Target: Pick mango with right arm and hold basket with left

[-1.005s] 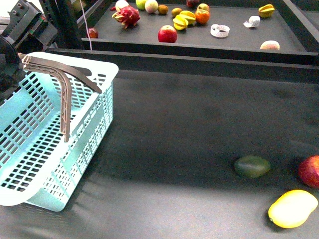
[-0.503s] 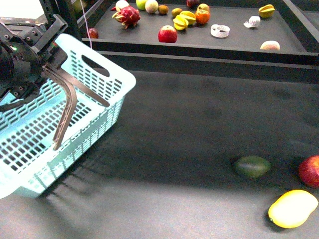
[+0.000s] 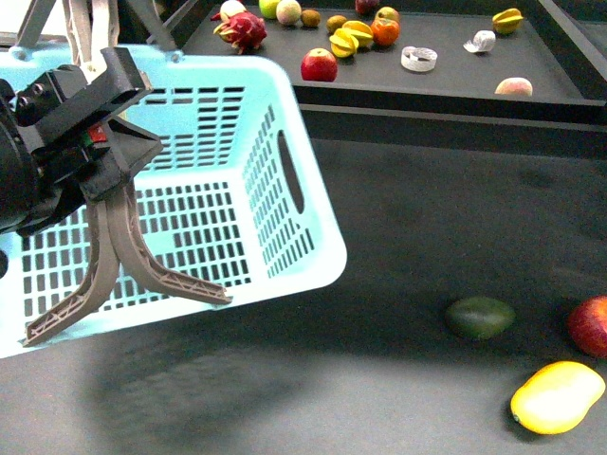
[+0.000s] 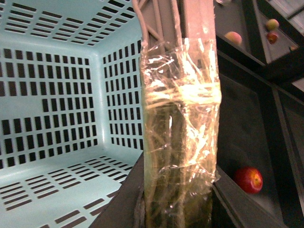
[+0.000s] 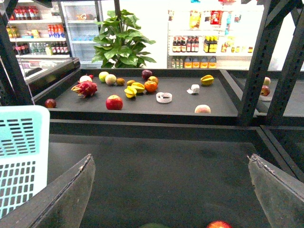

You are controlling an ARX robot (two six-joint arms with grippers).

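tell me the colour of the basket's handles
Light turquoise handles on a light turquoise basket; clearest in the front view.

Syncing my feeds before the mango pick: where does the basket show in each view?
Front: basket fills the picture's left side, tilted.
Left wrist: its slotted interior, picture's left half.
Right wrist: one corner at the picture's left edge.
Shared: dragon fruit, front and right wrist.

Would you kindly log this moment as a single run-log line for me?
left gripper: shut on basket, tilted off table | right gripper: open, empty | mango: on table, not yet picked
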